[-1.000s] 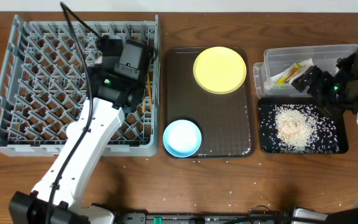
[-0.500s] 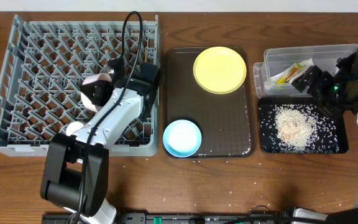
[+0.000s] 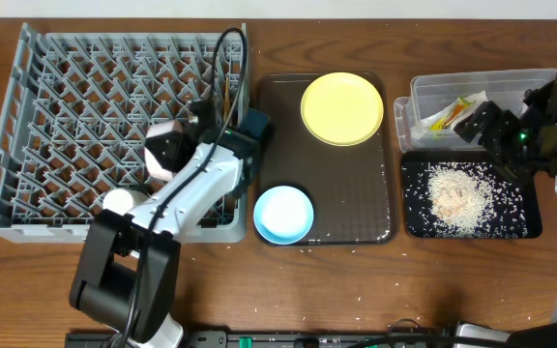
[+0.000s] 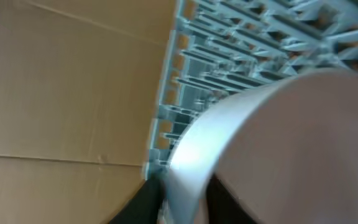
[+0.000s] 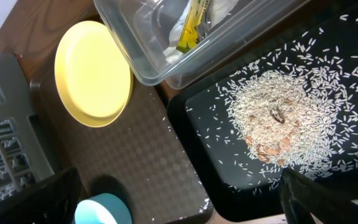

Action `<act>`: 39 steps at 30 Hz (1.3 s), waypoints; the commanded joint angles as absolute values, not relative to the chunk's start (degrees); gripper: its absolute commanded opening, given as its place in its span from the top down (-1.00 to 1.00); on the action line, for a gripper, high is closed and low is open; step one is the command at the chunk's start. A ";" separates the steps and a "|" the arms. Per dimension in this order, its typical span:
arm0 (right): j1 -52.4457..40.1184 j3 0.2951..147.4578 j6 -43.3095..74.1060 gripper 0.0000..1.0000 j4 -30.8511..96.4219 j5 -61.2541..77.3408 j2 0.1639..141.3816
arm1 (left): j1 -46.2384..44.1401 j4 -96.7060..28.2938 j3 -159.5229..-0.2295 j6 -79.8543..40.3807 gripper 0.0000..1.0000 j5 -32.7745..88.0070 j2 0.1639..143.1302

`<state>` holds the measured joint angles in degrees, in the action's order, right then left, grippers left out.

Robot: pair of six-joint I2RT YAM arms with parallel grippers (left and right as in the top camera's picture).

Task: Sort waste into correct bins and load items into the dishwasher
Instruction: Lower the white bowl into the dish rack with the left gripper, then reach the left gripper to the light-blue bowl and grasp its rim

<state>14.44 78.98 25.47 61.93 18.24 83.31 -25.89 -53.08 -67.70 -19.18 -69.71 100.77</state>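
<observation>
Now, left pincer (image 4: pixel 185 202), apparently opening around the rim of the white bowl (image 4: pixel 278 143), has swung from 2 o'clock to 4 o'clock of the dishwasher (image 3: pixel 66 97), bowl not yet seated; right pincer (image 3: pixel 480 124), released, stays over the clear tub (image 3: pixel 530 82).

The wooden table (image 3: pixel 356 290) in front of me is dark brown, and its grain runs from my left to my right. At its middle a dark brown serving tray (image 3: pixel 341 184) lies flat on the wood. It is rectangular with rounded corners and a low raised rim, and its long sides run away from me. Seen from my right wrist, its floor has a fine diamond texture. A black bar (image 3: pixel 288 340) lies along the table's near edge, with a small green spot on it. My left wrist view takes in a flat tan board (image 4: pixel 61 81) crossed by thin straight seams.
</observation>
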 commanded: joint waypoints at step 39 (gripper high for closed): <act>14.17 79.37 26.17 -0.98 61.06 18.48 83.24 | -45.21 -19.79 -67.29 -22.96 0.85 21.67 105.86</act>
<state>14.44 78.98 25.47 61.04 18.24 83.31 -44.66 -22.57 -65.28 -23.35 13.30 106.54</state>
